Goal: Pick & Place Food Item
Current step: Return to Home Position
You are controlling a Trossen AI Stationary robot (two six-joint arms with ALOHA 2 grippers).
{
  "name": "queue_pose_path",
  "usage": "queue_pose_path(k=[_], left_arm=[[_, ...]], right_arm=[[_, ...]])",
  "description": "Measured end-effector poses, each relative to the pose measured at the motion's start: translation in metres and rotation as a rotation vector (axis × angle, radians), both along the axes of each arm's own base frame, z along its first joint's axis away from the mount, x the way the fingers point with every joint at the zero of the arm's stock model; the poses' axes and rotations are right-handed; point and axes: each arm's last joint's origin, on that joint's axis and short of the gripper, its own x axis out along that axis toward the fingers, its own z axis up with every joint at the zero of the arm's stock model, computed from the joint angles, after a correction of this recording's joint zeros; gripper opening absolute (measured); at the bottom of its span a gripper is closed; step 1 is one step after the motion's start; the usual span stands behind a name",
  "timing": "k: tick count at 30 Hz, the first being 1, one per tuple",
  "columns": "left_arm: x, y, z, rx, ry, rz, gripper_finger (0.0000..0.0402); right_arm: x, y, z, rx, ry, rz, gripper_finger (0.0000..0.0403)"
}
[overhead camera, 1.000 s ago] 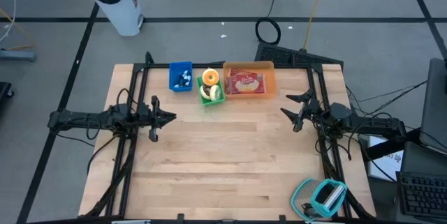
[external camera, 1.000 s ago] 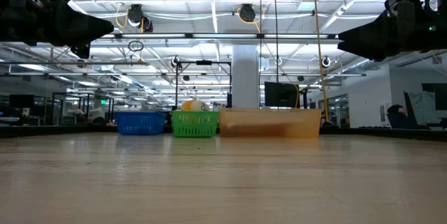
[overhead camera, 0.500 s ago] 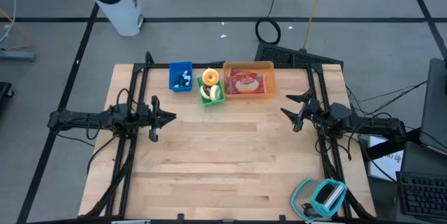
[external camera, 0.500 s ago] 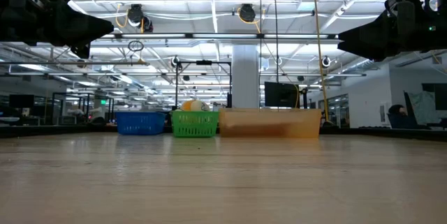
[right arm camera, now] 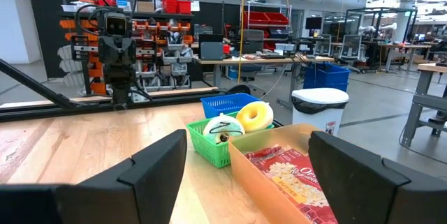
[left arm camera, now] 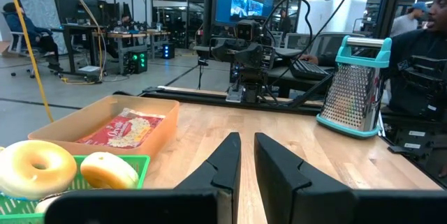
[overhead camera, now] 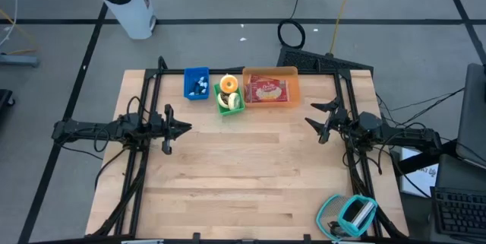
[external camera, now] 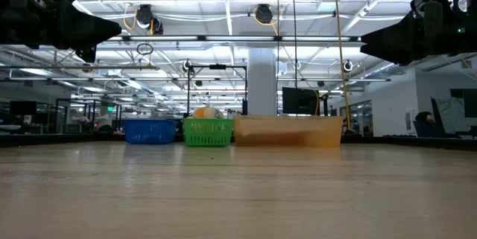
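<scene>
Three containers stand in a row at the table's far edge: a blue basket [overhead camera: 197,83], a green basket [overhead camera: 228,101] and an orange bin [overhead camera: 270,87]. A yellow donut [overhead camera: 229,85] [right arm camera: 255,116] lies in the green basket with other round food. A red popcorn packet [overhead camera: 266,90] [left arm camera: 126,128] lies flat in the orange bin. My left gripper [overhead camera: 186,128] [left arm camera: 246,161] hovers level over the table's left side, shut and holding nothing. My right gripper [overhead camera: 311,113] [right arm camera: 255,175] hovers level over the right side, open wide, also holding nothing.
A teal-handled metal grater [overhead camera: 353,213] [left arm camera: 353,84] stands at the table's near right corner. Bare wooden tabletop [overhead camera: 243,168] lies between the arms and the near edge. A white bin [overhead camera: 125,1] stands on the floor beyond the table. A person [left arm camera: 433,8] sits off to the side.
</scene>
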Motion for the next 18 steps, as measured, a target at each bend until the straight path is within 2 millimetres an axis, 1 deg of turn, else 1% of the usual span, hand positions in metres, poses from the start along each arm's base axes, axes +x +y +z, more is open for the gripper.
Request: queue_pose_path(k=[18], left_arm=[[0.0,0.0,0.0,0.0,0.0,0.0,0.0042]], right_arm=[[0.0,0.0,0.0,0.0,0.0,0.0,0.029]])
